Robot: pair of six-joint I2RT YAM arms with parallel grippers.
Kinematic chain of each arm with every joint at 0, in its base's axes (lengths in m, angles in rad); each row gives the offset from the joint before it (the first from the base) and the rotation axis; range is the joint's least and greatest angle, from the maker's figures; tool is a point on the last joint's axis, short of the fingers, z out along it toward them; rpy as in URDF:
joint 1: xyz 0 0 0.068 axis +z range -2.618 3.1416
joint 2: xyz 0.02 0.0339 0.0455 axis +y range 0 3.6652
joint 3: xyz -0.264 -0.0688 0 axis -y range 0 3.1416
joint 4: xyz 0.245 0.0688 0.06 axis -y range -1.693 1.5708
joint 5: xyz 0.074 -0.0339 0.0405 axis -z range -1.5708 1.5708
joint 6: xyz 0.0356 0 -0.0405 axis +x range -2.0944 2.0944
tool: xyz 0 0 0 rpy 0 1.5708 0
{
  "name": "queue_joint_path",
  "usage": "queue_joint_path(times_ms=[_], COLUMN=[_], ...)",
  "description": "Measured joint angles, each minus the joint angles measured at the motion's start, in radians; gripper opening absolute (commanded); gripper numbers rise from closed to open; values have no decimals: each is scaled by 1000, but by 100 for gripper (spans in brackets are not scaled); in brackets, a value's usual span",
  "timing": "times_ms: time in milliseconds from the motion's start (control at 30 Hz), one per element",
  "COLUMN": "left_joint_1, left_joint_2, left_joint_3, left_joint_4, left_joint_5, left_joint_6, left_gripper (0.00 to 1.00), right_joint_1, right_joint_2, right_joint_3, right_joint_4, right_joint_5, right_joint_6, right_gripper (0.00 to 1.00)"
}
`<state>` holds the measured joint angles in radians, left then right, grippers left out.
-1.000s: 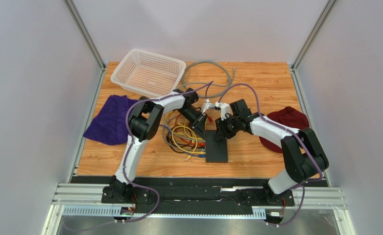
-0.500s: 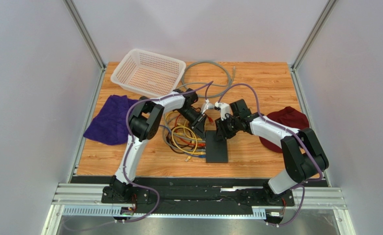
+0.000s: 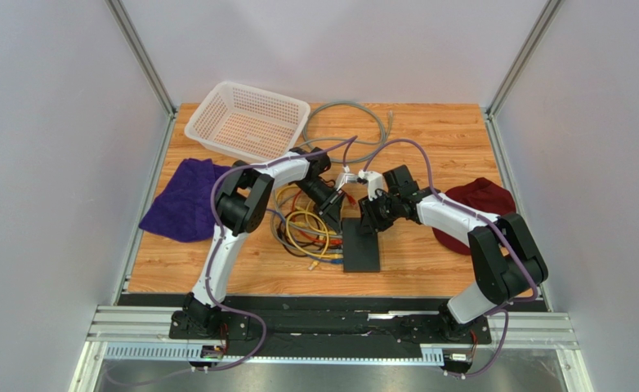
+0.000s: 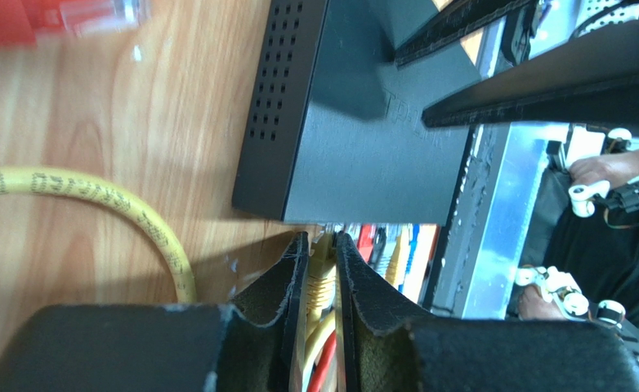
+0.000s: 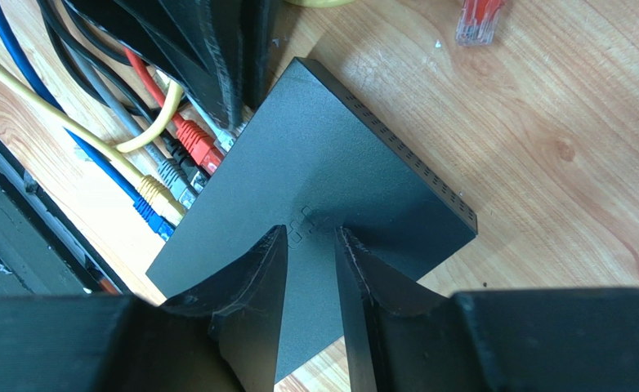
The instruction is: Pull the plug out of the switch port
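My left pincer (image 4: 321, 282) was pinching the yellow plug (image 4: 321, 287) at the switch (image 3: 361, 244), mid-desk (image 3: 429, 131). Right pincer (image 5: 310, 269) sat slightly spread, tips pressing the switch's top.

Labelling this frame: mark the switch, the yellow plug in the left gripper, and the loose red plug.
switch (image 5: 331, 188), right wrist view, plain top face.
yellow plug (image 4: 321, 287), left wrist view, boot between the fingers.
loose red plug (image 5: 480, 18), right wrist view, clear connector end.

Switch (image 5: 323, 188): matte black plastic, fine-grained. Table (image 3: 429, 131): wood grain. Basket (image 3: 248, 121): white perforated plastic. Cloths (image 3: 180, 200): soft fabric.
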<state>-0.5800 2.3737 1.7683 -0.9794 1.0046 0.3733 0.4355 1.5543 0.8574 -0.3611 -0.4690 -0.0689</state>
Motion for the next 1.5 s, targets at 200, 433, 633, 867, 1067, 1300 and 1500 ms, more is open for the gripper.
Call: queue_joint_path(times_ms=[200, 433, 633, 867, 1067, 1300, 1500], left_joint_1=[35, 48, 48, 44, 52, 57, 64], left_joint_2=[8, 26, 19, -79, -277, -385, -389], left_joint_3=[31, 226, 377, 512, 584, 483, 325], left_joint_4=[-101, -230, -281, -290, -243, -202, -126], left_joint_5=[-27, -88, -120, -124, -94, -148, -215], left_joint_6=[80, 134, 152, 153, 157, 190, 158], left_gripper=[0, 0, 0, 0, 0, 0, 0], right_joint_1=[0, 0, 0, 0, 0, 0, 0], right_joint_2=[0, 0, 0, 0, -4, -4, -11], right_joint_3=[0, 0, 0, -1, -6, -8, -16], right_joint_4=[0, 0, 1, 5, 11, 14, 20], right_joint_5=[0, 0, 0, 1, 1, 1, 6], right_joint_6=[0, 0, 0, -1, -5, -6, -6], right_gripper=[35, 35, 35, 35, 36, 36, 36])
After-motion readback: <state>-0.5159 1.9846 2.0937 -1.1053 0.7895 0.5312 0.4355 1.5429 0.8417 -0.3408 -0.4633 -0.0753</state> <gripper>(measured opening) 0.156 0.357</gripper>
